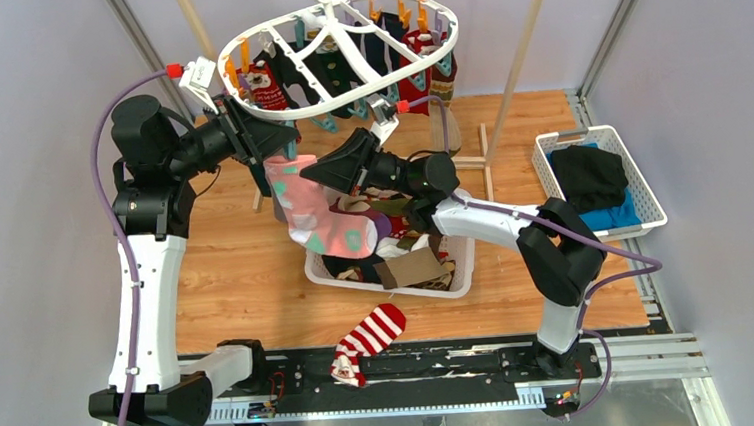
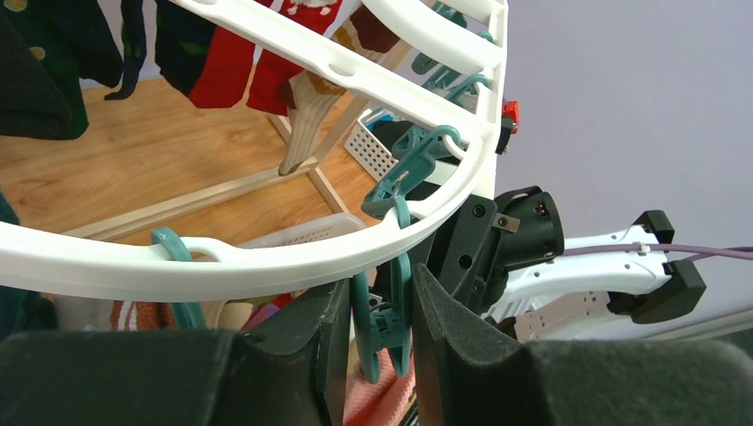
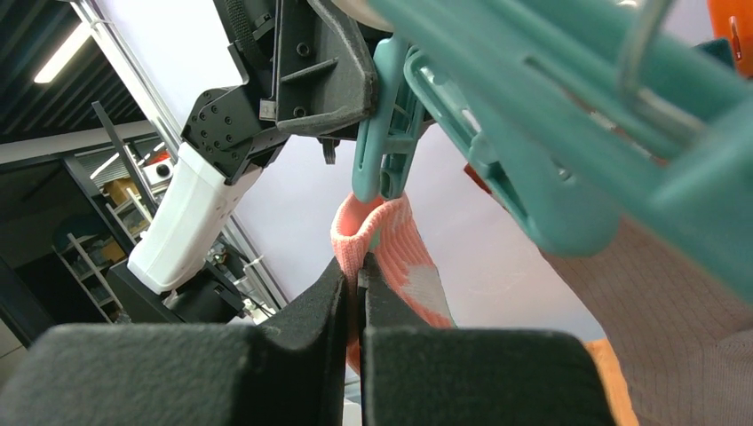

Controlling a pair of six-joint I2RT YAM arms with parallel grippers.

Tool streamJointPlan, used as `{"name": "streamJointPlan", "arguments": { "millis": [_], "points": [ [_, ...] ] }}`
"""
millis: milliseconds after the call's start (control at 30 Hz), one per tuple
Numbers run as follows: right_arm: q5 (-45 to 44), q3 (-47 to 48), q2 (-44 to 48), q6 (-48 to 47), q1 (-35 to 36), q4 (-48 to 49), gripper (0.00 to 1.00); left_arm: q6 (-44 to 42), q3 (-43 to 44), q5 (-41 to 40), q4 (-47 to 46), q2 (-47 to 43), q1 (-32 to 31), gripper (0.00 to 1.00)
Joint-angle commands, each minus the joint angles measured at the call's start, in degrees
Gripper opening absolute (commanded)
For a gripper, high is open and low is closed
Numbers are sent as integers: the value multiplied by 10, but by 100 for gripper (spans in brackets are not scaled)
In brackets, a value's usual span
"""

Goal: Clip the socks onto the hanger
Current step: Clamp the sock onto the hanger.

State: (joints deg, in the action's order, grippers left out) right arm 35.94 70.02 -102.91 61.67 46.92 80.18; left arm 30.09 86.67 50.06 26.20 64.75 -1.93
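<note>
Above the wooden floor [image 1: 237, 273], at the near rim of the hanger [image 2: 266, 257], left claw [image 2: 382, 302] narrow around a teal peg [image 3: 386, 133], right claw [image 3: 357, 284] pinching the pink sock [image 3: 395, 240] just beneath that peg.

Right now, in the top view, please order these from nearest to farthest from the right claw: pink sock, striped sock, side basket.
1. Pink sock, held in the right claw.
2. Striped sock, by the near rail.
3. Side basket, far right.
</note>
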Motion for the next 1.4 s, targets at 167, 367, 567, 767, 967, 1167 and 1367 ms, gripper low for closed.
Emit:
{"name": "streamJointPlan", "arguments": {
  "millis": [167,367,567,767,967,1167,1367],
  "points": [
    [-10,31,-11,6,-8,30,0,-1,2,58,-3,-10,0,0],
    [-12,27,-20,0,-8,29,0,3,4,59,-7,-11,1,0],
    [-14,28,-29,2,-8,32,0,7,1,59,-10,-12,0,0],
    [-15,39,-32,6,-8,36,0,6,1,61,-10,-12,1,0],
    [-4,38,-25,8,-8,43,0,0,-2,61,-7,-10,1,0],
    [-5,42,-24,12,-11,48,0,-1,-1,59,-7,-9,1,0],
    [-5,52,-23,14,-15,47,0,-2,-2,60,-5,-11,1,0]
  ]
}}
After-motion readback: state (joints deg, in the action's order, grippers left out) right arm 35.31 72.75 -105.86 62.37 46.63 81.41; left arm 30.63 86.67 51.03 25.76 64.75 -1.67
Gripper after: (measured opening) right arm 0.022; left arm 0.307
